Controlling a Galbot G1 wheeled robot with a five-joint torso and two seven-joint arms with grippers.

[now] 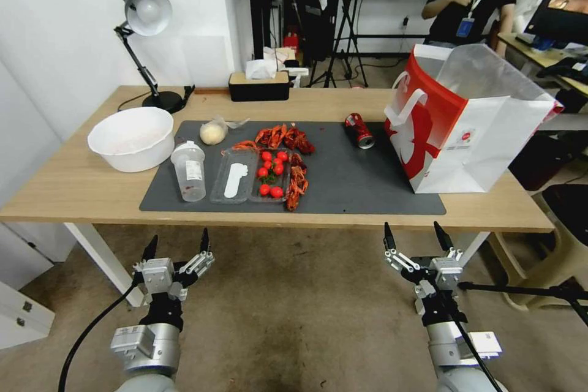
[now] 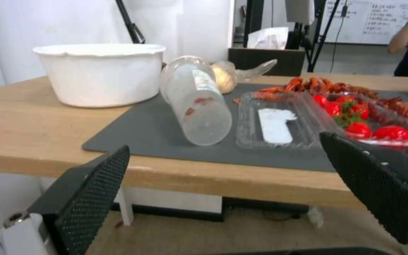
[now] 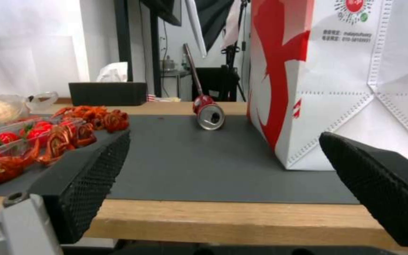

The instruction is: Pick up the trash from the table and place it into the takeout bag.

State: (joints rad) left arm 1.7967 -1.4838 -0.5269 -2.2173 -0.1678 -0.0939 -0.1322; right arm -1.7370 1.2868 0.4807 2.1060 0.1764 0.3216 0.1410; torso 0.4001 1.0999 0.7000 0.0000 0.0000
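Note:
Trash lies on the table's dark grey mat: a clear labelled bottle, a bagged beige bun, a clear tray of tomatoes, red crayfish shells and a red can on its side. The red-and-white takeout bag stands open-topped at the mat's right end. My left gripper and right gripper hang open and empty just in front of the table's front edge.
A large white bowl sits on the wood left of the mat. A desk lamp and a black tissue box stand along the back edge. Bare floor lies between me and the table.

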